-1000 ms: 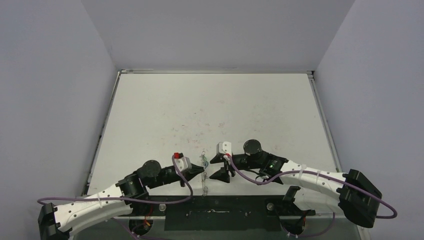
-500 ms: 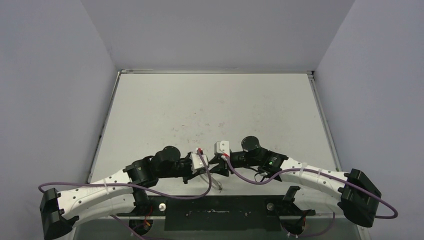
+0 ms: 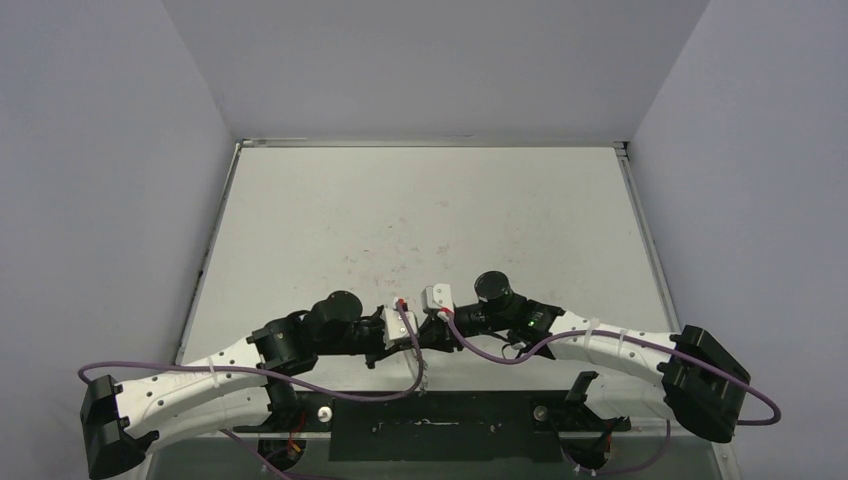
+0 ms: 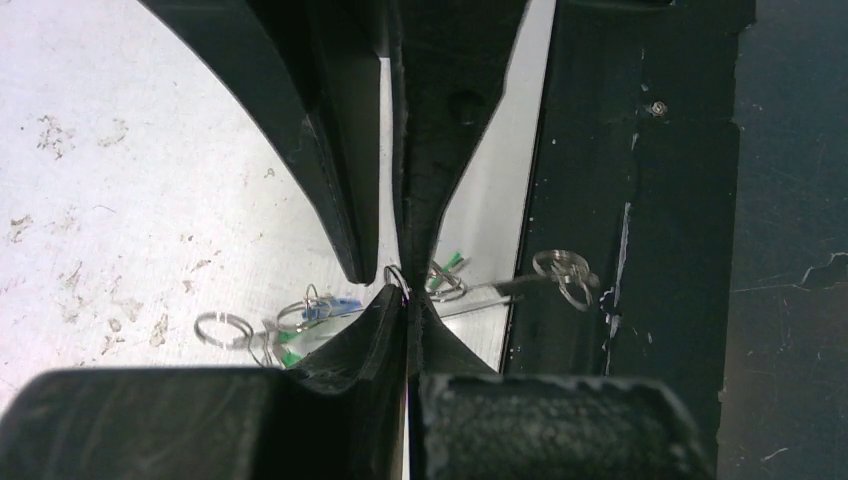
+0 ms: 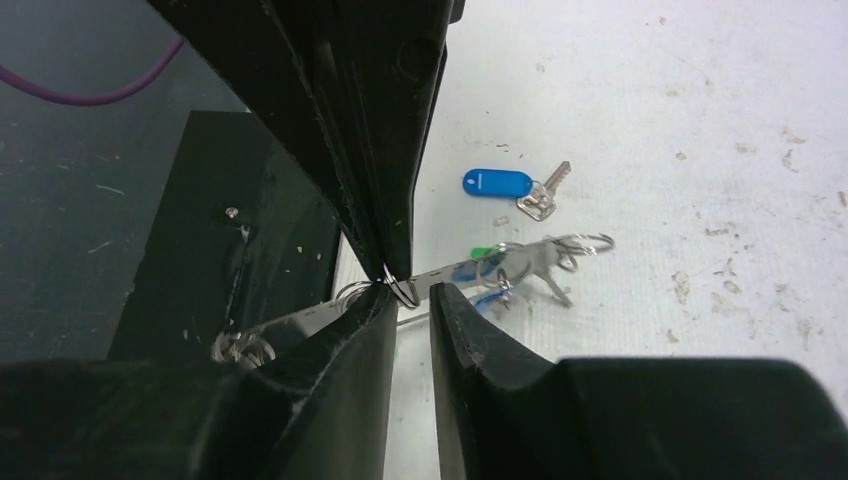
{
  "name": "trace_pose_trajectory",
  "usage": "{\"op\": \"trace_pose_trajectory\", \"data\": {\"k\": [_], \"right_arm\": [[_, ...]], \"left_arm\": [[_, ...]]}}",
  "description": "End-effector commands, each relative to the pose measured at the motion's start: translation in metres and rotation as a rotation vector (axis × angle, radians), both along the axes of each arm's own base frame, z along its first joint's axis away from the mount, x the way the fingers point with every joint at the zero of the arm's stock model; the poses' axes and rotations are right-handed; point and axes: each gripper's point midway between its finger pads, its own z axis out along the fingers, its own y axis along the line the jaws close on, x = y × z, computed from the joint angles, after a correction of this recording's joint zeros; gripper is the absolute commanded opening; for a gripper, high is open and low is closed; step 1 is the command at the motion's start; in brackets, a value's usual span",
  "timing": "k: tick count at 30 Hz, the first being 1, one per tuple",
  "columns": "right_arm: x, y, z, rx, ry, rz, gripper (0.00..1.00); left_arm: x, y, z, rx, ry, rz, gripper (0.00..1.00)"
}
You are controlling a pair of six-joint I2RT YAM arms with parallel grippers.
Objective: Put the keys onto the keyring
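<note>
My left gripper [image 4: 407,297] is shut, pinching a small split ring [image 4: 397,278] that hangs on the keyring [image 4: 480,293], a thin silvery hoop held above the table's near edge [image 3: 420,372]. Green key heads [image 4: 447,265] and a blue one [image 4: 340,303] dangle on the hoop. My right gripper [image 5: 412,290] faces the left one tip to tip, its jaws a narrow gap apart, and the same small ring [image 5: 403,291] sits just at that gap. A loose blue-headed key [image 5: 497,183] lies flat on the table beyond. In the top view both grippers meet [image 3: 425,330].
The black base plate [image 3: 430,430] runs along the near edge under the hanging hoop. Purple cables [image 3: 480,352] loop beside both wrists. The white table [image 3: 420,220] is scuffed and stained.
The left gripper turned almost in place, holding the keyring near the right gripper. The right gripper shifted slightly left and its jaws narrowed from wide to a small gap.
</note>
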Motion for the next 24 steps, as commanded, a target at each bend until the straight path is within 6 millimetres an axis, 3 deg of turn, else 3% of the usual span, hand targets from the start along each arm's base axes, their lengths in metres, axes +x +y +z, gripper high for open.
{"op": "trace_pose_trajectory", "data": {"k": [1,3,10,16,24], "right_arm": [[-0.002,0.018,0.033,0.119,-0.039,0.060,0.11],[-0.002,0.018,0.032,0.115,-0.038,0.059,0.00],[0.001,0.014,0.029,0.115,-0.028,0.017,0.00],[0.002,0.010,0.034,0.173,0.001,-0.040,0.00],[0.000,0.006,0.042,0.234,0.027,-0.074,0.00]], "left_arm": [[0.002,-0.015,0.032,-0.117,-0.039,-0.020,0.00],[0.003,-0.014,0.031,-0.117,-0.038,-0.015,0.00],[0.010,-0.009,0.031,-0.138,-0.054,0.044,0.00],[0.024,0.006,0.031,-0.209,-0.071,0.192,0.30],[0.017,0.016,0.039,-0.446,-0.143,0.190,0.34]]}}
